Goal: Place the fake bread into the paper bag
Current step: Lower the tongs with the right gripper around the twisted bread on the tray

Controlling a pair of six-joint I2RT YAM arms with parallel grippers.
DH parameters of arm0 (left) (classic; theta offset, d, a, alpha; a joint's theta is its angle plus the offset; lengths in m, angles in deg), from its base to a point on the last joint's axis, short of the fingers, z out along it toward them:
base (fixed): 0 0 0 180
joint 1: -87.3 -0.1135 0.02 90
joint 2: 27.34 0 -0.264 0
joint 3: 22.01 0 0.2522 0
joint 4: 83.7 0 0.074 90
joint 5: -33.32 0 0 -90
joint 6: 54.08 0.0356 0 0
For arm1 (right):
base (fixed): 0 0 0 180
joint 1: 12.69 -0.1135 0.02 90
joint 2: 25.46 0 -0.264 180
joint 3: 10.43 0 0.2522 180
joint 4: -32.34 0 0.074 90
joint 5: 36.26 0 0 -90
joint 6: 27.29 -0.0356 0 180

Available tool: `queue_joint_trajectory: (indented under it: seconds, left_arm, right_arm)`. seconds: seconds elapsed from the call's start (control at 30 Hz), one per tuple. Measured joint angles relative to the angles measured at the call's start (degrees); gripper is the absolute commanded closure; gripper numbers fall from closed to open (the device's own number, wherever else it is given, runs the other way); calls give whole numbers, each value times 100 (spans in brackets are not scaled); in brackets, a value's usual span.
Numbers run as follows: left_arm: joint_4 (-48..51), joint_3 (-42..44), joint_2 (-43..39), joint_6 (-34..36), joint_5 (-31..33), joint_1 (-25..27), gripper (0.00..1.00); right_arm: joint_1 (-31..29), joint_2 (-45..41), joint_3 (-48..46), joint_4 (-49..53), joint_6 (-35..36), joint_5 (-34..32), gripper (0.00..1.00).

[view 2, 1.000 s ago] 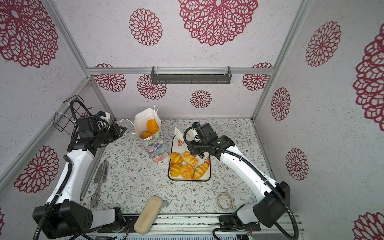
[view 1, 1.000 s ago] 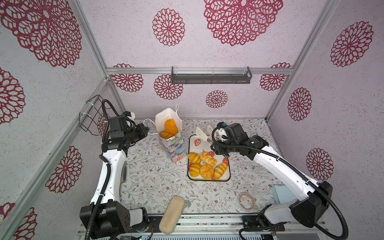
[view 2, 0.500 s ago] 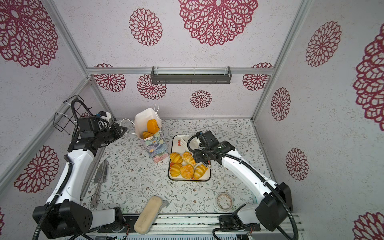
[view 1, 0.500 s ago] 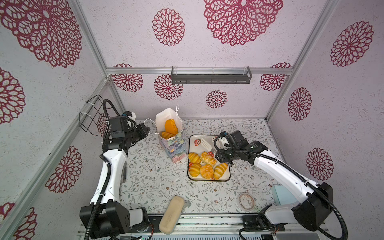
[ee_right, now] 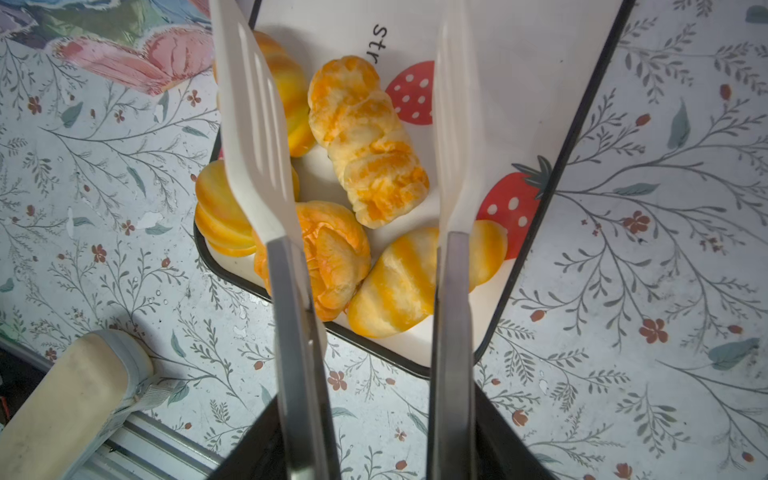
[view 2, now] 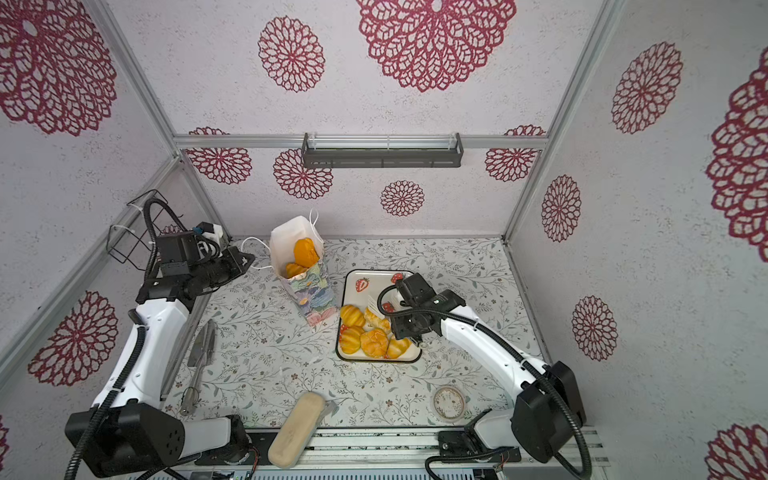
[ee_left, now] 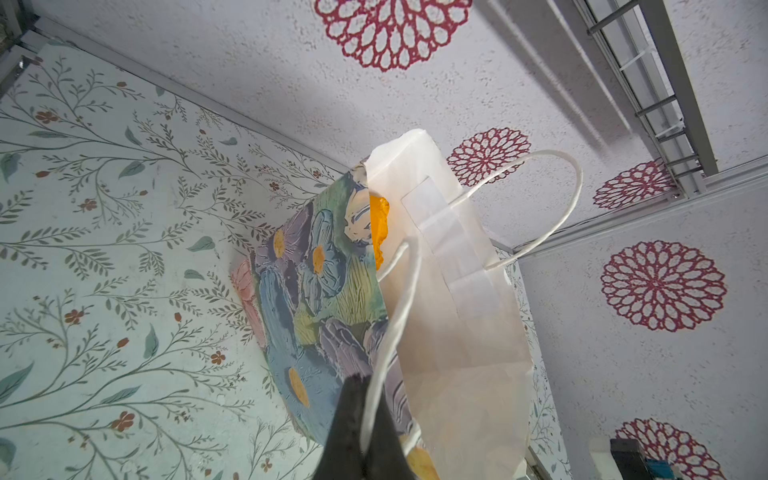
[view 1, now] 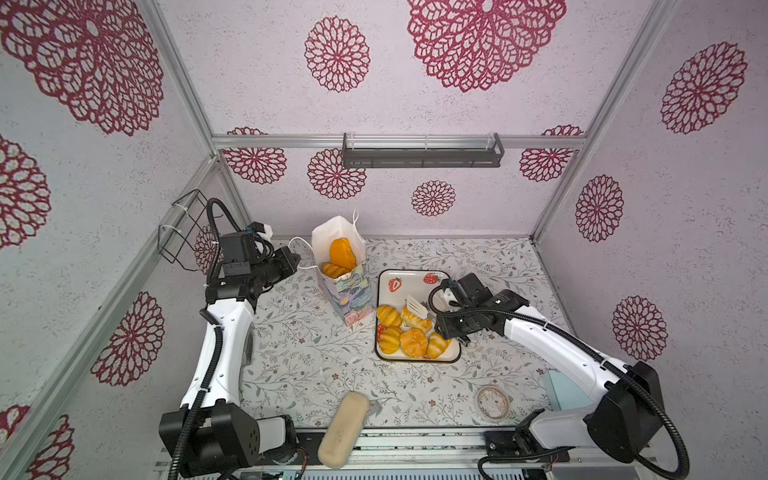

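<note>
L pincer [view 1: 294, 259] clamped on bag [view 1: 353, 286] handle [ee_left: 399, 316]; R pincer [ee_right: 374, 440] grips tongs [ee_right: 257, 124], tips apart over bread [ee_right: 368, 141] on tray [ee_right: 540, 62], bag at tray's 10 o'clock

On the left wrist camera my left fingers [ee_left: 345, 436] run off the picture's edge; I see only their dark tips pinched on the cord handle [ee_left: 399, 316]. The paper bag [ee_left: 316, 291] wall hides the fake bread [ee_left: 379, 224] but for an orange sliver. On the right wrist camera the tongs [ee_right: 253, 124] run out of frame at their tips and the bread covers part of the tray [ee_right: 519, 62] lettering; the beige block [ee_right: 70, 399] is cut off too.
</note>
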Motion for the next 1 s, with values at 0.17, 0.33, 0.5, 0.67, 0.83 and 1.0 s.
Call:
queue_joint_trajectory:
  seconds: [0.17, 0.33, 0.5, 0.67, 0.83, 1.0]
  left_arm:
    - [0, -2, 0, 0, 0, 0, 100]
    - [0, 0, 0, 0, 0, 2, 100]
    - [0, 0, 0, 0, 2, 15, 100]
    - [0, -2, 0, 0, 2, 20, 100]
    - [0, 0, 2, 2, 2, 20, 100]
    - [2, 0, 7, 2, 2, 22, 100]
  right_arm:
    - [9, 0, -92, -2, 57, 7, 43]
    - [15, 2, -151, -24, 107, 31, 42]
    - [17, 44, -232, -105, 140, 48, 42]
    - [17, 166, -291, -175, 140, 50, 42]
    - [17, 291, -304, -234, 142, 46, 42]
    - [17, 428, -304, -302, 146, 44, 42]
